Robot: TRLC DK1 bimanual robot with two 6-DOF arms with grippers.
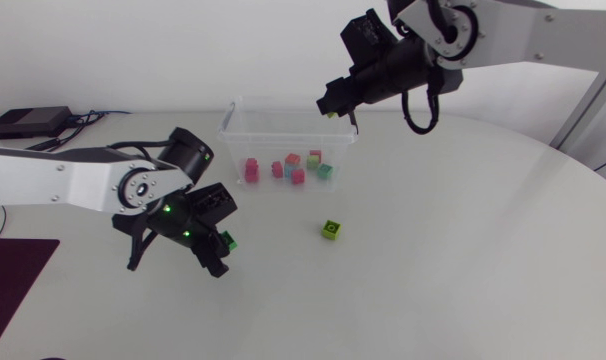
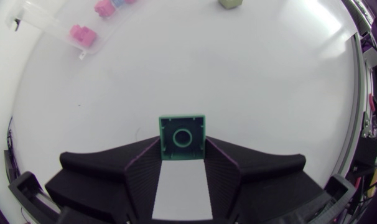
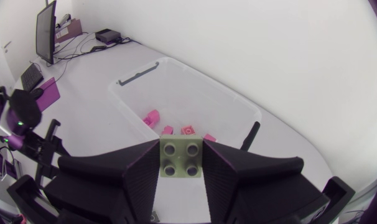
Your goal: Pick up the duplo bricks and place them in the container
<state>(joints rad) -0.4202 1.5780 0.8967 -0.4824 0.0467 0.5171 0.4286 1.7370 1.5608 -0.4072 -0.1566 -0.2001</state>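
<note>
Black and matte, my left gripper (image 1: 219,248) hangs low over the white table (image 1: 463,260), in front of the container and to its left. Its fingers are set narrow and clamp a dark green brick (image 2: 182,137) from both sides. The brick's hollow underside faces the wrist camera, and its far end projects past the fingertips. I cannot tell whether the brick clears the table top.

Next to the right, at the rear middle of the table, stands the container (image 1: 235,112), a clear plastic box, open at the top. Small bricks lie loose on its floor: a pink brick (image 1: 251,171) at the left end, more pink and red ones beside it, and a pale green brick (image 1: 325,171) at the right end of the group.

Outside the box, in front of its right end, a lime brick (image 1: 331,229) sits alone on the table, apart from both grippers.

Furthest right, my right arm comes in high from the view's edge, and my right gripper (image 1: 333,103) is raised above the container's right rear rim. Its fingers hold an olive brick (image 3: 181,158) between them, pressed on two opposite sides, with four studs turned toward the wrist camera. The container lies open below and ahead of it.
</note>
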